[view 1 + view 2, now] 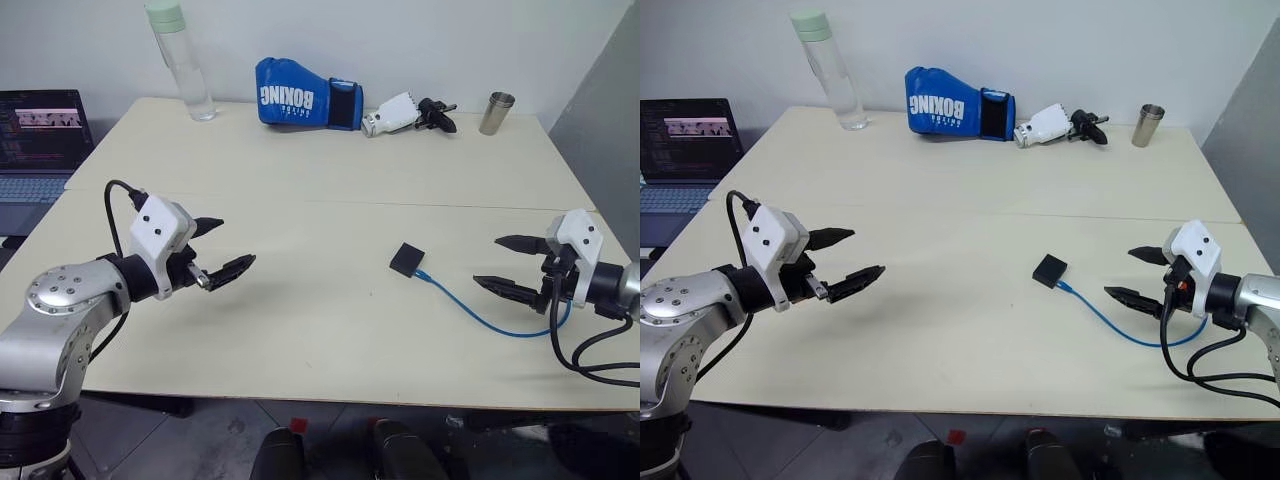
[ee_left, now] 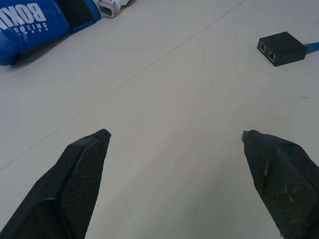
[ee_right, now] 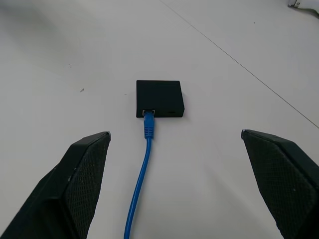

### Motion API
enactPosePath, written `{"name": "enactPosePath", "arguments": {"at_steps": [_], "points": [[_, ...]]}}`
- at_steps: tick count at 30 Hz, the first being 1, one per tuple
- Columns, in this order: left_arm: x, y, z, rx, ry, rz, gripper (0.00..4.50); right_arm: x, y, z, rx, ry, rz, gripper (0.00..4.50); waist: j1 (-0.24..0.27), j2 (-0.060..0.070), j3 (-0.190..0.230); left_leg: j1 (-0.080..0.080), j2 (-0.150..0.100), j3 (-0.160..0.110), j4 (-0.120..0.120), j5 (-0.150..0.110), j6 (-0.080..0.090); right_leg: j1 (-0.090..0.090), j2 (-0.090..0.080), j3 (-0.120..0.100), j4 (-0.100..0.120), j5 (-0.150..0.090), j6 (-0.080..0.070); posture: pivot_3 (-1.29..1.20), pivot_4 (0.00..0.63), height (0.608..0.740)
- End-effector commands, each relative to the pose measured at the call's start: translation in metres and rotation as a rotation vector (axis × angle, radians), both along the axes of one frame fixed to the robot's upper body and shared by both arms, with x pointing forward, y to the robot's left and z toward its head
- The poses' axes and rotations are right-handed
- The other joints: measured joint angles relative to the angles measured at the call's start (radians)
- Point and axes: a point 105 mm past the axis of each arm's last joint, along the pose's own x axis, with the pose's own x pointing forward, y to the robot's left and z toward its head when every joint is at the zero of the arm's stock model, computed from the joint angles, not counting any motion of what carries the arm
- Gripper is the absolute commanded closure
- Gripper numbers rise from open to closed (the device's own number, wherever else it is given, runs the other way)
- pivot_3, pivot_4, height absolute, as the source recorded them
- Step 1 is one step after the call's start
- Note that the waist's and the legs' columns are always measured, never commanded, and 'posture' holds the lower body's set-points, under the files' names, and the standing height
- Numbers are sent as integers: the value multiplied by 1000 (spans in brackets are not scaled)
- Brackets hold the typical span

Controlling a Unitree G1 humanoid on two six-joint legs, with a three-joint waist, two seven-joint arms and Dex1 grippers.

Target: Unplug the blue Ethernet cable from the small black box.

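Right wrist view: plugged-in blue Ethernet cable (image 3: 143, 174)

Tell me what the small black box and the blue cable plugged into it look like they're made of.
Small flat black box: probably matte plastic, with an even, dull surface and moulded ports. Thin blue Ethernet cable: likely a smooth rubbery plastic jacket, bending in a soft curve, with a blue boot at the plug.

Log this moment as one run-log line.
cable: blue Ethernet cable plugged into small black box | left gripper: open, over bare table | right gripper: open, facing box | step: unplug not started
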Motion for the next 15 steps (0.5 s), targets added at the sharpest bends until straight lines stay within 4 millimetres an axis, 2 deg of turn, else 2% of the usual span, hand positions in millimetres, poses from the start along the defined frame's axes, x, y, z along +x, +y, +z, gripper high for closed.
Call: {"name": "enactPosePath", "arguments": {"at_steps": [1,15], "points": [[0,-5,13,-26,-28,-32,0,-3,0,16,-16,-57,-1,46,0,0,0,0,0,0,0,0,0,0,0,0,0,0,0,0,150,740],[-5,-19,12,3,-21,-94,0,-1,11,15,-13,-63,12,46,0,0,0,0,0,0,0,0,0,0,0,0,0,0,0,0,150,740]]}}
